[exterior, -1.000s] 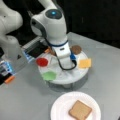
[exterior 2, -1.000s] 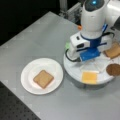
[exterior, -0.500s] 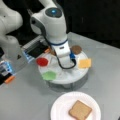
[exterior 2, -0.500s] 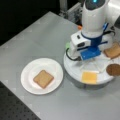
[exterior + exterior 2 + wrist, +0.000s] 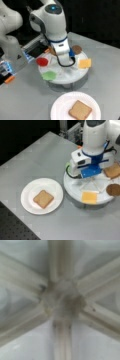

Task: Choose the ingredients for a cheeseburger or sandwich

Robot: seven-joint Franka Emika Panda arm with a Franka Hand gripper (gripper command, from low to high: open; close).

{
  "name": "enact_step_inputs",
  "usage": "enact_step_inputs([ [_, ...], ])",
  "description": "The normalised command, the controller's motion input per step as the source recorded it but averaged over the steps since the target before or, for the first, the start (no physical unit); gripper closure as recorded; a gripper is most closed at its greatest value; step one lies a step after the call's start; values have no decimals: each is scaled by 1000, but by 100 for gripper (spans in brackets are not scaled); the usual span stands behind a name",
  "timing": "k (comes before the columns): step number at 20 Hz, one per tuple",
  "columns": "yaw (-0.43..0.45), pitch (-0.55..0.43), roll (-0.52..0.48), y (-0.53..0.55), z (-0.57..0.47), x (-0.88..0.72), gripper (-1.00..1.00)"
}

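One toast square [image 5: 80, 110] lies on the white plate [image 5: 60, 107] near the table's [image 5: 105, 65] edge. The red disc [image 5: 42, 61] and green disc [image 5: 48, 75] sit on the divided tray [image 5: 72, 75]; my end effector [image 5: 65, 61] hangs over its hub, and I cannot tell whether it is open.

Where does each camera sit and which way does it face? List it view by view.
Front view: high, angled down at the round white divided tray, arm over its centre; red disc at left.
Front view: from about a quarter turn round, white paper plate with tan-brown toast square at left.
Wrist view: straight down on the tray's hub; no fingers show.
Both front views share tray, plate, toast, yellow-orange cheese square.
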Motion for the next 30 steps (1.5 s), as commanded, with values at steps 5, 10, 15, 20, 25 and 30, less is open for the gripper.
enact_step_inputs([
  [5,-126,147,-129,0,318,75,-100],
  [10,-96,272,-45,-162,235,243,-100],
  [15,-133,401,67,-324,325,331,-100],
  [20,-204,404,154,-339,310,350,-100],
  [25,-292,374,235,-284,200,304,-100],
  [30,-304,296,283,-183,80,261,-100],
])
